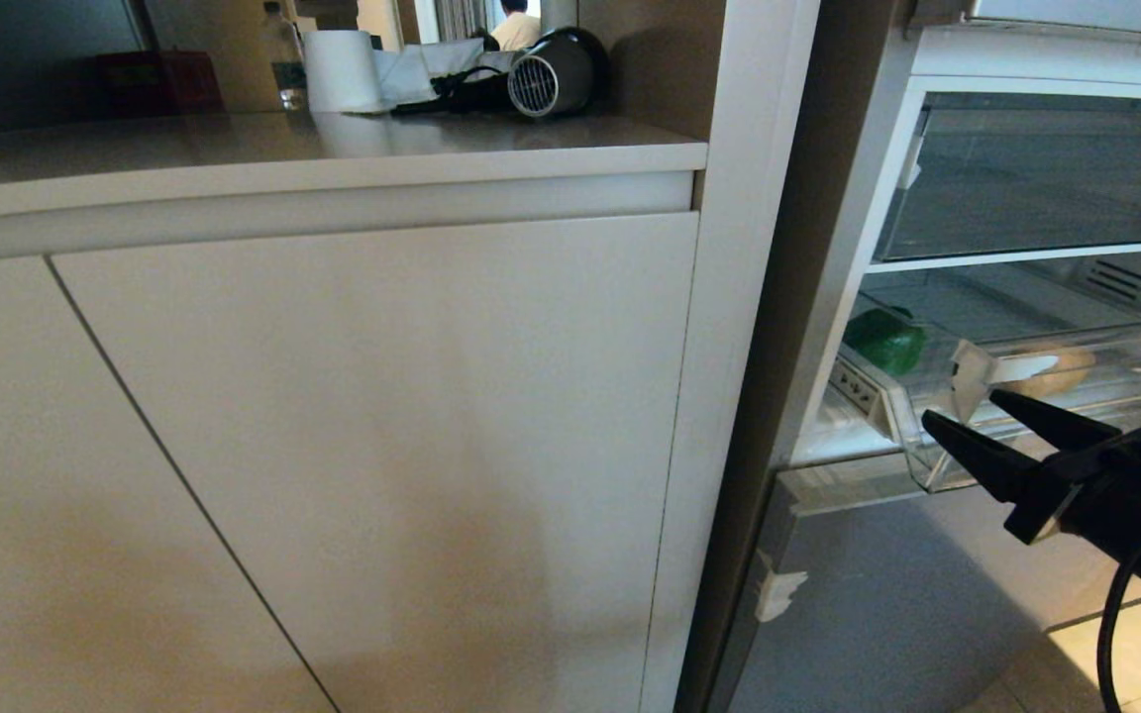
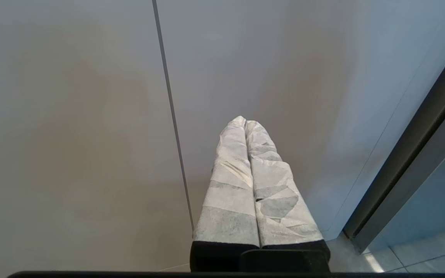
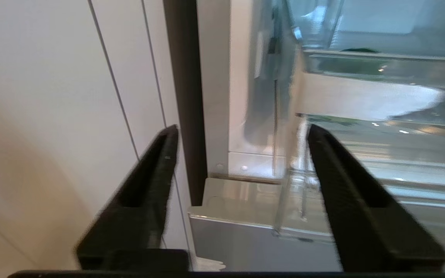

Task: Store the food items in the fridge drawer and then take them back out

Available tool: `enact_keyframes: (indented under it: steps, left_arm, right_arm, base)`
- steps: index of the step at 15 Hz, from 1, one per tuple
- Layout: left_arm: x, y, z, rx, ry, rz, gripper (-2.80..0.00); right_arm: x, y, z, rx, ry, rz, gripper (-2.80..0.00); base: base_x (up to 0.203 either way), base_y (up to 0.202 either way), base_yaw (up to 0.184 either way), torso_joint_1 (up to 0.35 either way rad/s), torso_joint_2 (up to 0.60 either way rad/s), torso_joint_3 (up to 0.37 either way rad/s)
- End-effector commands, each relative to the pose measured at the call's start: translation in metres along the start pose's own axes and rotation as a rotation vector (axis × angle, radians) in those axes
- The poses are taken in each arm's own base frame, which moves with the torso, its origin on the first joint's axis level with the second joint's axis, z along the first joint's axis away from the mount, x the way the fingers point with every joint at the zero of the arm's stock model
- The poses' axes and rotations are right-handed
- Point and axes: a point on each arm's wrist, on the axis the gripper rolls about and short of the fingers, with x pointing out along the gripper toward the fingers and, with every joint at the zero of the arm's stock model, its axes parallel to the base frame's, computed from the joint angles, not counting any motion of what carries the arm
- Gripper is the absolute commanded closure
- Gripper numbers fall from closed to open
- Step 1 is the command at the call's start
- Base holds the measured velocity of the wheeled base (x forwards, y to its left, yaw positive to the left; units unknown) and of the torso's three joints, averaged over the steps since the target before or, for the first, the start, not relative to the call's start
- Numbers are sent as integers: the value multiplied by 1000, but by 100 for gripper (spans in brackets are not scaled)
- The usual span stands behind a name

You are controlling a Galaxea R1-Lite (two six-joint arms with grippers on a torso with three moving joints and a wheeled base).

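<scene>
Black and two-fingered, the right gripper [image 1: 962,408] hangs with its jaws spread apart and nothing between them, just outside the front left corner of the wide, shallow clear plastic fridge drawer [image 1: 927,451], which stands pulled out from the open fridge. Both fingertips point toward that corner, and in the right wrist view one finger [image 3: 344,181] overlaps the drawer's curved transparent front lip while the other sits over the gap beside the fridge frame, so I judge the claw is close to the lip but cannot tell if it touches. Beyond the lip, the glossy dark-green bell pepper [image 1: 885,340] lies at the drawer's left end near its back, and the oval tan-brown potato [image 1: 1061,370] rests nearer the middle, its long axis running along the drawer's width; the two are apart from each other. Both lie ahead of and slightly above the fingertips as the head view shows them, so any reach for them would seem to have to clear the front lip first, with the flat-fronted clear drawer [image 1: 1036,178] overhead limiting room from above. A strip of pale tape [image 1: 972,371] clings to the lip right by the fingertips. This right arm is by far the nearer one; the left gripper [image 2: 245,122], its cloth-wrapped fingers pressed together and empty, is parked facing the pale cabinet doors [image 1: 382,446] well away from the fridge. On the worktop [image 1: 491,153] above those doors, toward its back edge, sit a grey hair dryer [image 1: 541,74] and a white paper roll [image 1: 341,69], clear of the work.
</scene>
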Motion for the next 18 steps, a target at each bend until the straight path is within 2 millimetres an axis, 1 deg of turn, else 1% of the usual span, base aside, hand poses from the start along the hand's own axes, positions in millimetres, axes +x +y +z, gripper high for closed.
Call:
enact_keyframes:
  steps: [1, 4, 6, 8, 9, 11, 12, 14, 15, 16, 18]
  left_arm:
    - [1, 0, -3, 0, 10, 1, 0]
    - [1, 0, -3, 0, 10, 1, 0]
    - [1, 0, -3, 0, 10, 1, 0]
    - [1, 0, -3, 0, 10, 1, 0]
    - [1, 0, -3, 0, 10, 1, 0]
    - [1, 0, -3, 0, 10, 1, 0]
    - [1, 0, -3, 0, 10, 1, 0]
    - [1, 0, -3, 0, 10, 1, 0]
    - [1, 0, -3, 0, 10, 1, 0]
    - [1, 0, -3, 0, 10, 1, 0]
    - [1, 0, -3, 0, 10, 1, 0]
  right_arm:
    - [-20, 2, 12, -6, -35, -2, -280]
    - [-45, 6, 17, -1, 24, 6, -280]
    - [-59, 7, 19, 4, 58, 4, -280]
    - [-71, 8, 25, 4, 63, -19, -280]
    - [-76, 8, 32, 4, 73, -51, -280]
    - [-83, 7, 54, 2, 68, -97, -280]
    - [-84, 7, 66, 2, 75, -110, 0]
    - [-83, 5, 86, 5, 124, -135, 0]
    - [-80, 2, 96, 9, 139, -155, 0]
    - [-70, -3, 101, 15, 173, -187, 0]
    - [-41, -19, 104, 29, 249, -262, 0]
  base:
    - [0, 0, 0, 0, 0, 0]
    - [0, 0, 0, 0, 0, 0]
    - [0, 0, 0, 0, 0, 0]
    - [0, 0, 0, 0, 0, 0]
    - [0, 0, 0, 0, 0, 0]
    - [0, 0, 0, 0, 0, 0]
    - [0, 0, 0, 0, 0, 0]
    - [0, 0, 0, 0, 0, 0]
    - [0, 0, 0, 0, 0, 0]
    - [0, 0, 0, 0, 0, 0]
    - [0, 0, 0, 0, 0, 0]
